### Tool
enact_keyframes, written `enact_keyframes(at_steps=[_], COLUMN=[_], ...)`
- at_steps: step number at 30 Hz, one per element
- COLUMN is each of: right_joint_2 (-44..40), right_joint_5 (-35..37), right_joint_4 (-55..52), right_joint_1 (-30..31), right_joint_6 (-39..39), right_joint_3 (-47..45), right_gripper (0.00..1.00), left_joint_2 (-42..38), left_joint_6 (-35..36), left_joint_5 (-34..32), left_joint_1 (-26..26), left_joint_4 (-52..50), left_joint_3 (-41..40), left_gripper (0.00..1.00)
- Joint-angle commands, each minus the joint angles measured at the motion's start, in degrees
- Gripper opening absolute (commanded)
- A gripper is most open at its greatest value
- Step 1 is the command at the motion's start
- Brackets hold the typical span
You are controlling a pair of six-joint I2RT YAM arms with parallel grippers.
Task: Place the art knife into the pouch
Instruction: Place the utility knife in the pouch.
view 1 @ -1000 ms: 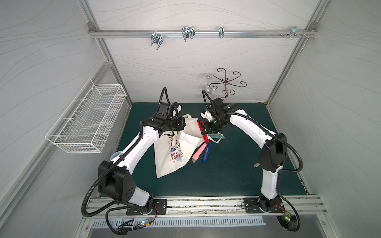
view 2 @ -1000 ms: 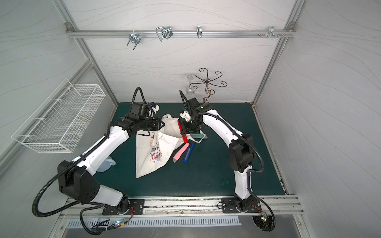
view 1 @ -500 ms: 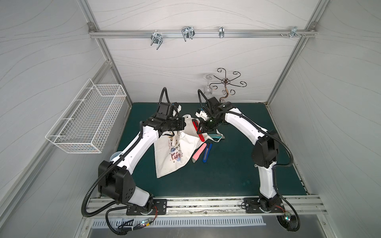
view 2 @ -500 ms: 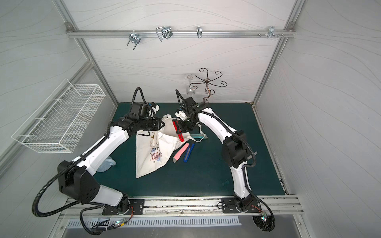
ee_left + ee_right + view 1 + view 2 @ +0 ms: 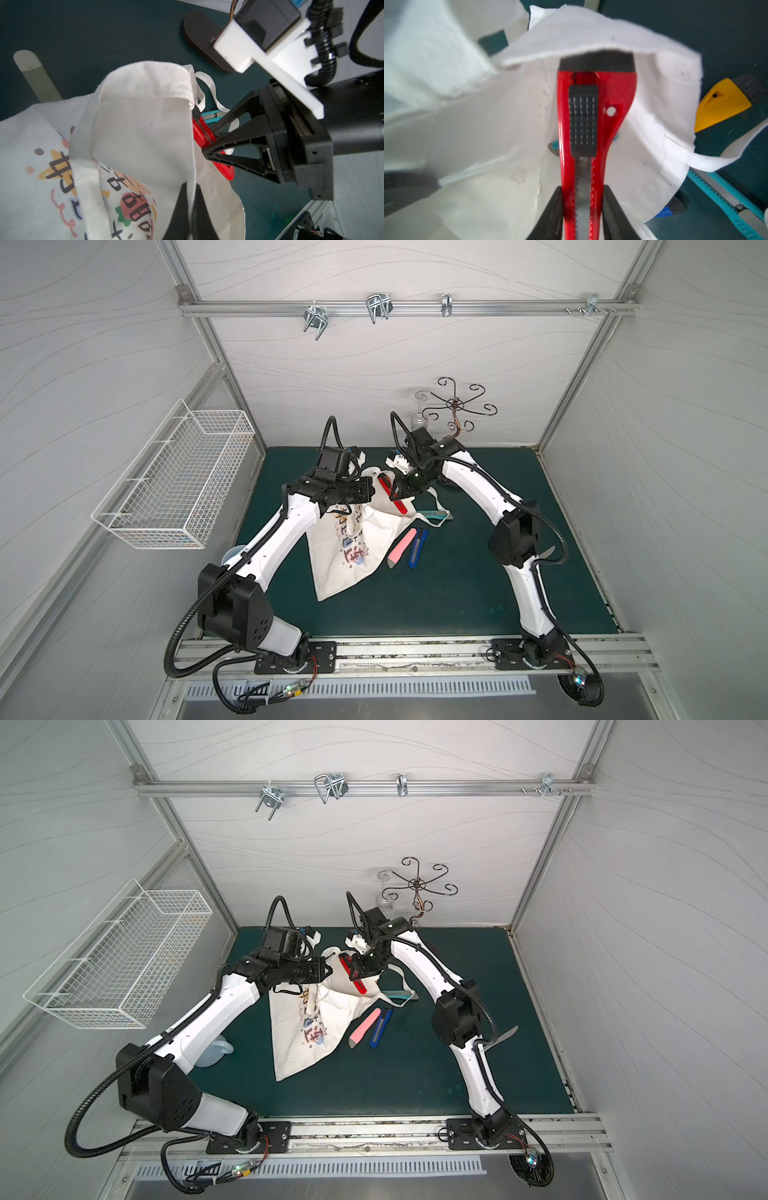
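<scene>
The pouch [image 5: 349,551] [image 5: 307,1027] lies on the green mat, a cream tote with colourful prints. My left gripper [image 5: 191,187] [image 5: 372,493] is shut on the pouch's [image 5: 135,128] rim and holds the mouth lifted. The red art knife [image 5: 392,499] [image 5: 353,979] [image 5: 204,135] is held across the mouth by my right gripper [image 5: 582,191] [image 5: 401,493], which is shut on its body. In the right wrist view the art knife's [image 5: 583,116] black end sits under the lifted rim of the pouch [image 5: 571,47].
A pink knife [image 5: 401,549], a blue knife [image 5: 417,547] and a teal knife [image 5: 436,514] lie right of the pouch. A yellow knife [image 5: 724,101] lies beyond it. A white wire basket [image 5: 178,481] hangs on the left wall. A metal hook stand [image 5: 455,406] stands at the back.
My right gripper has carried the red art knife leftward and its wrist has turned, bringing the knife to the pouch's mouth. The left arm and the pouch have stayed in place.
</scene>
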Motion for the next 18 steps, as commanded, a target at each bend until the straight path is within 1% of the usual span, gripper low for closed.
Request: enact_keyframes(at_steps=[1,3,5,10,14,18], right_joint_2=[2.70,3.66,3.58,1.96,-0.34,-6.24], right_joint_5=[0.45,0.28,0.50,0.31,0.64,1.06], right_joint_4=[-2.09,-1.94,-0.97,2.81,5.31,9.27], right_joint_1=[0.45,0.80,1.53,3.93,4.18,2.52], right_joint_6=[-2.05,-1.28,-0.49,0.90,1.74,3.44], right_joint_3=[3.69,4.69,3.76,-2.07,-6.73,-13.17], right_gripper=[0.32,0.32,0.32,0.31,0.32,0.51], left_joint_2=[0.36,0.55,0.85,1.02,0.98,1.16], left_joint_6=[1.28,1.28,1.28,1.28,1.24,1.10], left_joint_5=[1.12,0.98,0.82,0.47,0.40,0.48], left_joint_1=[-0.20,-0.20,-0.20,-0.16,-0.20,-0.19], left_joint_4=[2.04,1.94,1.98,1.90,1.81,1.89], left_joint_3=[2.28,2.48,2.65,2.92,2.79,2.83], left_gripper=[0.00,0.00,0.00,0.00,0.00,0.00])
